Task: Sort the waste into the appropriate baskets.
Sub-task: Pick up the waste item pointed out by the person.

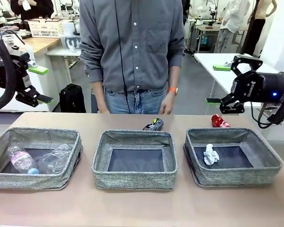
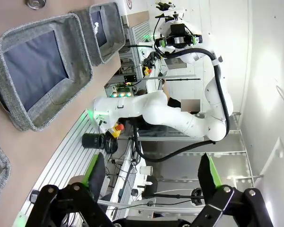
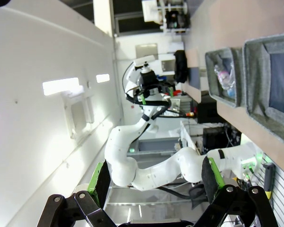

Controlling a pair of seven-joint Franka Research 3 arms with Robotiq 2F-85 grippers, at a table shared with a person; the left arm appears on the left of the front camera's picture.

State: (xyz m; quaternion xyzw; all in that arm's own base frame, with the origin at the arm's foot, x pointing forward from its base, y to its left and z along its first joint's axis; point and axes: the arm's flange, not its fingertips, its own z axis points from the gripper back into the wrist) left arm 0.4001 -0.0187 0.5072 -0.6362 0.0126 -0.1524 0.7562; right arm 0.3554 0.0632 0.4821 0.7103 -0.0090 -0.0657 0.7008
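- bottle (image 1: 22,161) lies diagonal in left basket (image 1: 33,182), cap toward front-right, label unreadable
- black can (image 1: 154,125), red can (image 1: 219,121) sit on the counter (image 1: 142,208) behind
- left fingers (image 1: 38,70), right fingers (image 1: 221,67) spread open, empty; "ROBOTIQ" on right

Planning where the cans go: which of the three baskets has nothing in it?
The middle basket: its dark bottom is bare. The left basket holds two plastic bottles; the right basket holds a crumpled paper ball.
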